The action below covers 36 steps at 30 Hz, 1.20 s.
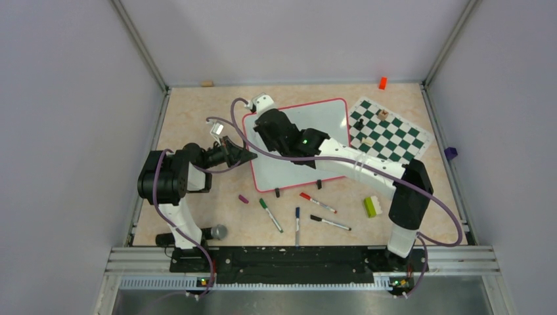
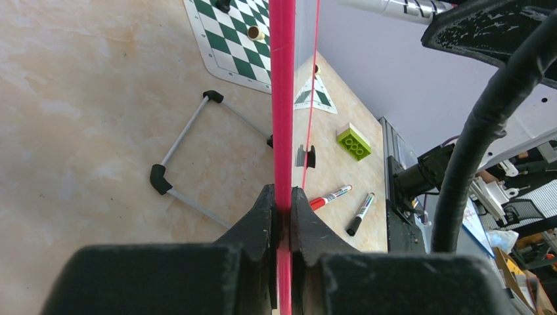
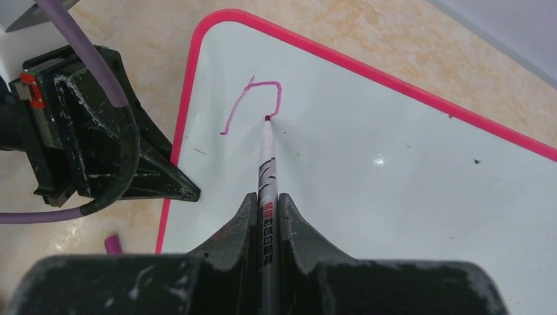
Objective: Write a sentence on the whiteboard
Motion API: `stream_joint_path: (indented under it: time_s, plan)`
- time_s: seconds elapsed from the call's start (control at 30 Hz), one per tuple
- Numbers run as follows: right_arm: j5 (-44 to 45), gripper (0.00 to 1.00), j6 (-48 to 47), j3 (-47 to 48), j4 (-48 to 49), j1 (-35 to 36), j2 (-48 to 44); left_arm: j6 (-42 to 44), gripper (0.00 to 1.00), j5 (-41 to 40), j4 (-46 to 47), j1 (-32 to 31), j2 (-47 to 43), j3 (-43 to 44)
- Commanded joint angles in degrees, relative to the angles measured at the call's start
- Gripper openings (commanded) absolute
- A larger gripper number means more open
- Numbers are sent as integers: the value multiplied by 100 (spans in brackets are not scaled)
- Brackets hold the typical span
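At the whiteboard (image 3: 394, 197), the right gripper (image 3: 266, 209) pinched a marker (image 3: 267, 157) on the first letter (image 3: 263, 83), the left gripper (image 2: 282, 213) clamping the rim (image 2: 282, 98); finishing that letter seemed next.

Whiteboard (image 3: 394, 216) glossy, smooth – right claw (image 3: 266, 200) matt black plastic, scuffed – table (image 1: 197, 111) smooth, marbled

One camera looks down from high behind the arms on the whole table (image 1: 197, 111), each wrist camera sits close behind the left gripper (image 2: 282, 197) or right gripper (image 3: 266, 203), all sharing the left edge of the whiteboard (image 1: 325, 118).
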Motion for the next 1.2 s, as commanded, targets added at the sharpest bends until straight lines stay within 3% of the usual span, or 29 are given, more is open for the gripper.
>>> stream_joint_path:
  time_s: [0.0, 0.37, 0.7, 1.17]
  plan:
    - [-282, 0, 106, -21, 36, -63, -169, 204, 0, 103, 618, -58, -8, 8]
    - [-532, 0, 131, 329, 102, -66, 175, 212, 0, 108, 618, -57, -19, 12]
    - [-252, 0, 166, 519, -240, -64, 317, 216, 0, 114, 618, -59, -34, -3]
    - [61, 0, 253, -490, -329, -69, -417, 223, 0, 99, 618, -56, -28, 4]
